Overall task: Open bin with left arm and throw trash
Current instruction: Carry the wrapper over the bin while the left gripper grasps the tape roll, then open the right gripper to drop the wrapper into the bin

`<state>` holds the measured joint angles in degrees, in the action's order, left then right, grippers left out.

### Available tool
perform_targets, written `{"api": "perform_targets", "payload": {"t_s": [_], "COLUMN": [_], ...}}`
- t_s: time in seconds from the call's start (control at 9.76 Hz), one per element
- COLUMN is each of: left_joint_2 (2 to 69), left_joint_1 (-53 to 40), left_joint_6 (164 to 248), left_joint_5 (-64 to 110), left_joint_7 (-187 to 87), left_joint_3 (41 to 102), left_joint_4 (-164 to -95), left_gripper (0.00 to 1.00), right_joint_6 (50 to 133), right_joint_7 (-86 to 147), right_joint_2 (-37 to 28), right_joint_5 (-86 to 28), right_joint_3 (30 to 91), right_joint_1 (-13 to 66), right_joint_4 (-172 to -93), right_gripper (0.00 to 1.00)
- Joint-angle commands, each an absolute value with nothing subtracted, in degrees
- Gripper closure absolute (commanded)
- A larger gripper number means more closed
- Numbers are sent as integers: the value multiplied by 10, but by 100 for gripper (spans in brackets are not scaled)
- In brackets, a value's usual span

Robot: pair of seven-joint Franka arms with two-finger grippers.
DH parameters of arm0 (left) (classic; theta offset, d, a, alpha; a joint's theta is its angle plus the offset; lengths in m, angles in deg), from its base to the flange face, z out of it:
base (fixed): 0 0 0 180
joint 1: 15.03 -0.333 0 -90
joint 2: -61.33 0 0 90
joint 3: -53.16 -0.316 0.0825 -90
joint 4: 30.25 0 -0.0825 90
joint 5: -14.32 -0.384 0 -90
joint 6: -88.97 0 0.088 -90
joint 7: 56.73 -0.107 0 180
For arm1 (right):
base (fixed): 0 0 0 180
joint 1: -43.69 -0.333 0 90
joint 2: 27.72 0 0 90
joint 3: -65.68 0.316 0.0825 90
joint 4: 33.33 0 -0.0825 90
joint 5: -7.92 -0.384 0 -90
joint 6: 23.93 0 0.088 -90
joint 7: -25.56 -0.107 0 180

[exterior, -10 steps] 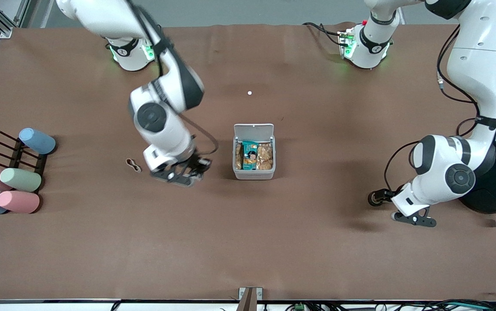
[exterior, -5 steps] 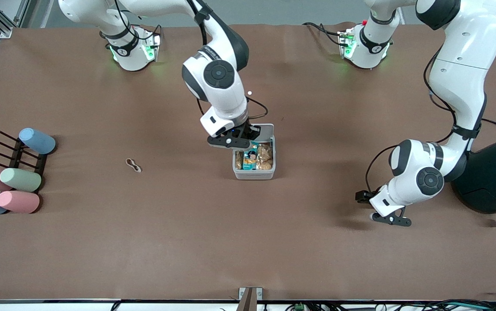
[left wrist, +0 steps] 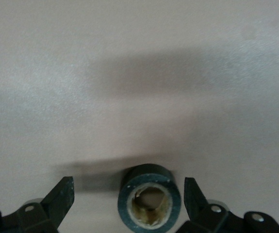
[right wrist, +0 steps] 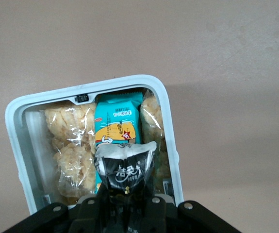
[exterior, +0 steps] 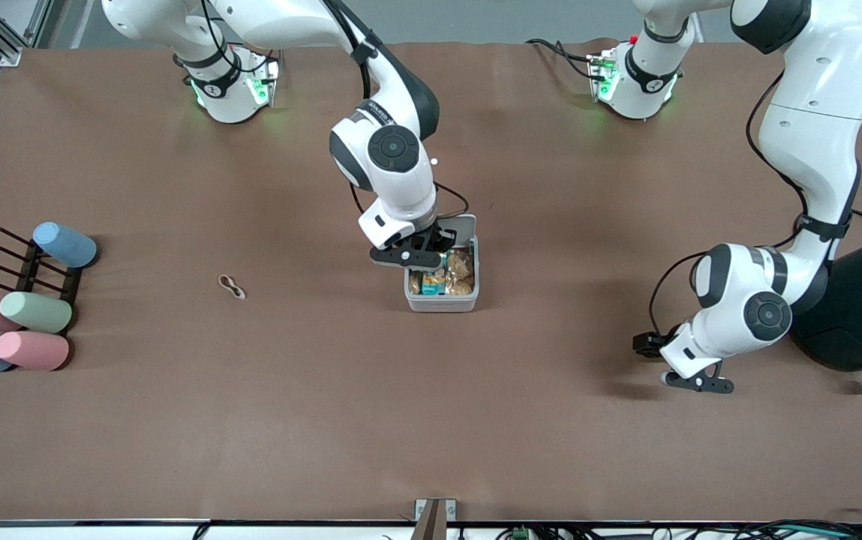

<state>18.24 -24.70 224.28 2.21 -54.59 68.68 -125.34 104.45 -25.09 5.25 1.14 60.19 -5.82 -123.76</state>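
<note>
Right gripper (exterior: 419, 257) at frame centre, clamping black packet (right wrist: 125, 167) over open bin (exterior: 442, 302); left gripper (left wrist: 128, 204) spread wide around tape ring (left wrist: 149, 203), lower right.

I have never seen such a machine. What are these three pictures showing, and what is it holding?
Two white robot arms work at a brown table. One picture looks down from across the table; two come from cameras on the wrists. The right gripper hangs over the open white bin, shut on a black packet. The bin already holds snack bags. The left gripper waits open, with a dark tape ring between its fingers. A beige band and pastel cylinders lie toward the right arm's end.
</note>
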Motion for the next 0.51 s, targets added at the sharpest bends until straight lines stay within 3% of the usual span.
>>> {"api": "perform_targets", "payload": {"t_s": [0.0,0.1,0.2,0.31,0.41], "left_joint_2": [187,186,186,185,184], "left_joint_1": [-249,-247,-245,-244,-243], "left_joint_6": [2248,2248,2249,2249,2249], "left_joint_5": [11,11,11,12,12], "left_joint_7": [-545,-542,-538,-536,-534], "left_joint_3": [690,690,690,690,691], "left_joint_4": [-1264,-1264,-1264,-1264,-1265], "left_gripper": [1,1,1,1,3], "right_joint_6": [1045,1044,1043,1040,1036], "right_joint_7": [-256,-256,-254,-256,-263], "right_joint_2": [73,73,73,73,69], "right_joint_5": [18,18,17,14,14], "right_joint_3": [600,600,599,599,598], "right_joint_1": [-62,-62,-61,-61,-58], "right_joint_4": [-1210,-1207,-1207,-1196,-1193], "right_gripper": [56,30,19,2,1]}}
